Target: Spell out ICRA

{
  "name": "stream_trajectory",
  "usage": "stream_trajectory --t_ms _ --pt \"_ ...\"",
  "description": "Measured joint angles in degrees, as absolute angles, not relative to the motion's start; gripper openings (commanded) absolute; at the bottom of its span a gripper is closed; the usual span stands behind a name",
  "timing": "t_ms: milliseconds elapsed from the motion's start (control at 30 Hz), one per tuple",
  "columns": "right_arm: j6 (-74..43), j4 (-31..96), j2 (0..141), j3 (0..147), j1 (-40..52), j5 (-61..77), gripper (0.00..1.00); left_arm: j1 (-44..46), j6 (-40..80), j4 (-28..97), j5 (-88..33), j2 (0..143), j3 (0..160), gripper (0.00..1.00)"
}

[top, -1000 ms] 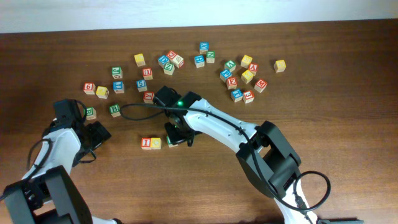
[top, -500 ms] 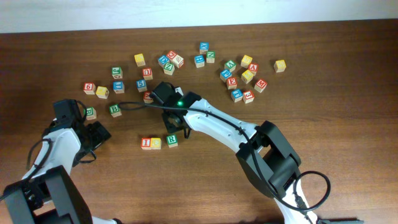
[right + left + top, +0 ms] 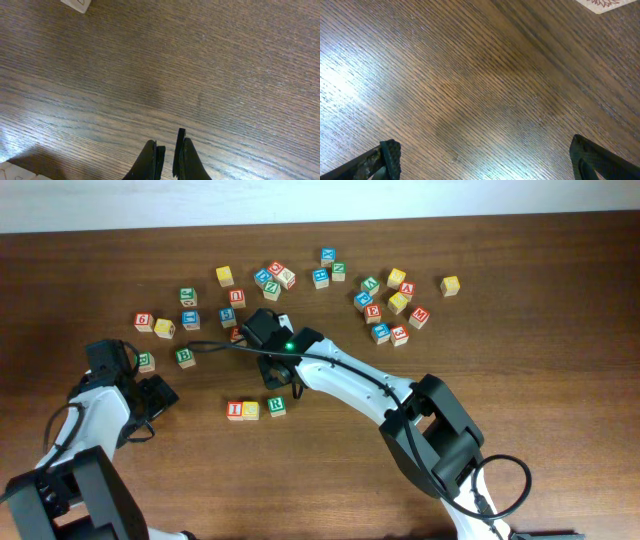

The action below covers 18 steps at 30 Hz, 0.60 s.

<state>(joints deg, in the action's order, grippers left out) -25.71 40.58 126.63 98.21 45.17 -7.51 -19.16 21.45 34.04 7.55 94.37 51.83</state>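
Observation:
Three cubes stand in a row in the overhead view: a red "I" cube (image 3: 235, 409), a yellow cube (image 3: 251, 410) touching it, and a green "R" cube (image 3: 276, 406) a small gap to the right. A red "A" cube (image 3: 407, 289) lies in the cluster at the back right. My right gripper (image 3: 273, 373) hangs just behind the "R" cube, shut and empty; its wrist view shows the fingertips (image 3: 168, 142) together over bare wood. My left gripper (image 3: 160, 392) rests at the left, open over bare table, with both fingers (image 3: 390, 152) far apart.
Several loose letter and digit cubes are scattered across the back, among them a green "B" cube (image 3: 185, 357), a red digit cube (image 3: 143, 321) and a red "E" cube (image 3: 373, 311). A black cable (image 3: 215, 352) loops from the right arm.
The right gripper has drawn back from the "R" cube, which it covered a second ago; the cube now stands uncovered in the row. The left arm has not moved.

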Motion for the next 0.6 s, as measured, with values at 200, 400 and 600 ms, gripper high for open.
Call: stream_trajectory --t_ms 200,400,600 --pt "-25.7 40.6 126.6 98.2 45.2 -6.2 0.05 -19.2 21.5 34.0 7.6 94.4 51.8 0.99" --pt "-25.7 41.6 126.6 98.2 45.2 -5.1 0.05 -19.2 21.5 34.1 7.6 94.4 51.8 0.99" --pt "-25.7 40.6 126.6 98.2 45.2 -5.1 0.05 -19.2 21.5 34.0 7.6 94.4 51.8 1.00"
